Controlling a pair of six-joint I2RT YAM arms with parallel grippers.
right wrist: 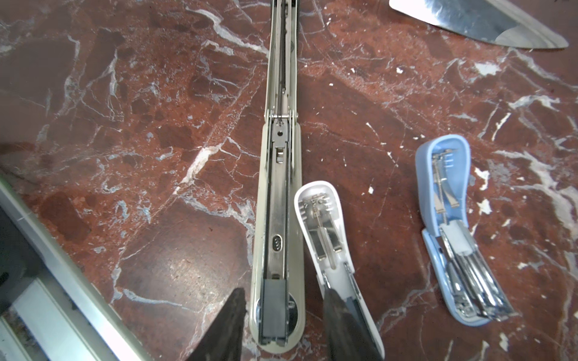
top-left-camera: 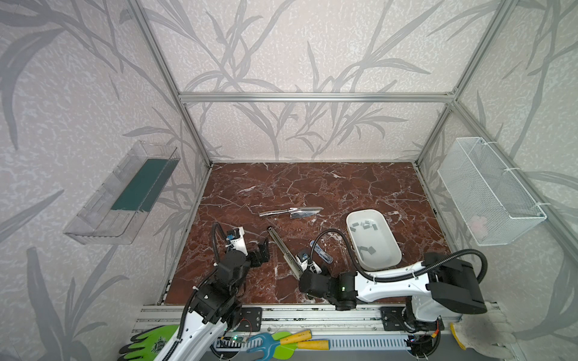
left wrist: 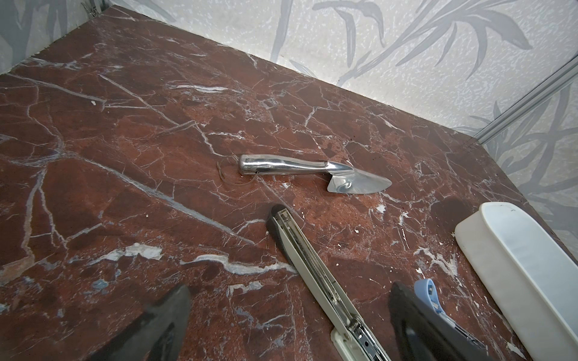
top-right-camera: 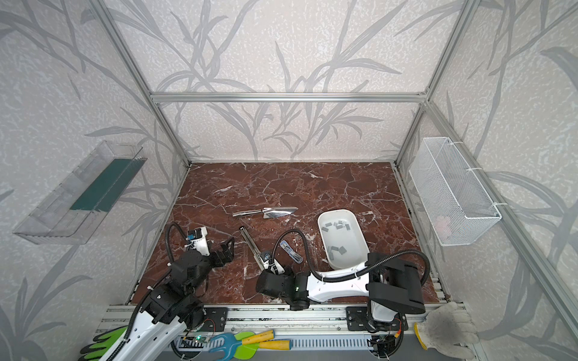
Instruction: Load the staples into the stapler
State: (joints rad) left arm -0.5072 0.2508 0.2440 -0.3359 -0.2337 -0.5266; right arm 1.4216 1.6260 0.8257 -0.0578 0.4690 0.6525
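Note:
The long beige stapler (right wrist: 278, 193) lies opened flat on the marble table (top-left-camera: 312, 187), also in a top view (top-left-camera: 283, 250) and the left wrist view (left wrist: 312, 265). A dark grey strip of staples (right wrist: 274, 309) sits in its channel at the near end. My right gripper (right wrist: 283, 315) stands open astride that end, one finger (right wrist: 231, 325) on each side, holding nothing. In both top views its fingers are hidden under the wrist. More staples (top-left-camera: 364, 225) (top-right-camera: 337, 225) lie in the white tray (top-left-camera: 391, 247). My left gripper (top-left-camera: 264, 247) (left wrist: 291, 289) is wide open and empty, left of the stapler.
A small white stapler (right wrist: 325, 231) lies opened right beside the beige one, partly under my right finger. A small blue stapler (right wrist: 450, 231) (top-left-camera: 322, 253) lies opened further right. A shiny metal trowel (top-left-camera: 291, 212) (left wrist: 312, 172) rests behind them. A wire basket (top-left-camera: 494, 193) hangs on the right wall.

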